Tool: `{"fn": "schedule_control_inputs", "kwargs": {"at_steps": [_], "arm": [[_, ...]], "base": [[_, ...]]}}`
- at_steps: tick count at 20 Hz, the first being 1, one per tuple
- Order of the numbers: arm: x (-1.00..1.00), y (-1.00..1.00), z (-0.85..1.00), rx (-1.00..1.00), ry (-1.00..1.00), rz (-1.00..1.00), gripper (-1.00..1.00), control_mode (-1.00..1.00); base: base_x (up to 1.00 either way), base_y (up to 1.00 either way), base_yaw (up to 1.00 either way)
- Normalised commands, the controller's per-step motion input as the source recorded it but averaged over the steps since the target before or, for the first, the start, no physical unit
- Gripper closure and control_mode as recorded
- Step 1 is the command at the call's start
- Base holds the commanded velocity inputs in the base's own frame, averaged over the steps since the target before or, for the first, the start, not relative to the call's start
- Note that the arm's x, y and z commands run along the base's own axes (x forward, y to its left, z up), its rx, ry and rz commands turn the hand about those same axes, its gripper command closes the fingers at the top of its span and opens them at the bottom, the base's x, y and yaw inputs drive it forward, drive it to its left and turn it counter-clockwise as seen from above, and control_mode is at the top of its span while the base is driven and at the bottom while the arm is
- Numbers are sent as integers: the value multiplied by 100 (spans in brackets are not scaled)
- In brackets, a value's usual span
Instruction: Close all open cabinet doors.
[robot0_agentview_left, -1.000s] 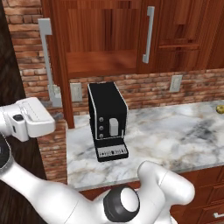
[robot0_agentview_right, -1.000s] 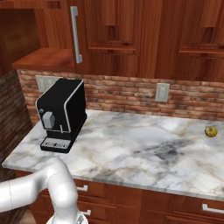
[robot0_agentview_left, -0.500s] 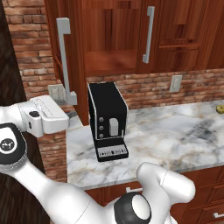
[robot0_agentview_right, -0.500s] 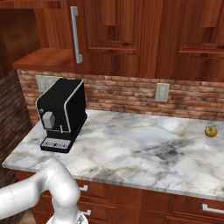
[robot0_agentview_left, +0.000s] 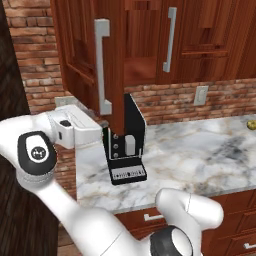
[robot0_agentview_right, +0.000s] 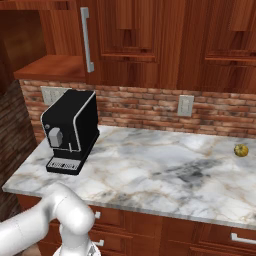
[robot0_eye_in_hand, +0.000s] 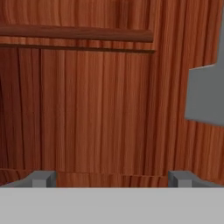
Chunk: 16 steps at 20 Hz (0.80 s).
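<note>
Since a second ago, the open cabinet door (robot0_agentview_left: 90, 60) has swung further toward closed, your arm following behind it. Keep pushing flat on its wood face, clear of the handle (robot0_agentview_left: 102, 67). Your gripper (robot0_eye_in_hand: 111, 177) holds nothing, fingertips apart. Behind the door, the cabinet shelf (robot0_agentview_right: 50, 67) looks bare.

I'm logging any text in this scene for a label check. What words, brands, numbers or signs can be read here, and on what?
No readable text.
Coffee machine: small white marks along its drip tray, too small to read.
Robot arm joint cap: a small white symbol, too blurred to make out.
Open cabinet door, wall outlets: no writing.
</note>
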Motion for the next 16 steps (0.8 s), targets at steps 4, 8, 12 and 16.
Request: {"fn": "schedule_control_inputs", "kwargs": {"at_steps": [4,8,12,16], "arm": [[23,-55,-1,0,0,8,-100,-100],[23,-52,0,0,0,8,-100,-100],[23,-49,-2,0,0,8,-100,-100],[28,-46,-2,0,0,8,-100,-100]], "base": [[0,0,0],[0,0,0],[0,0,0],[0,0,0]]}}
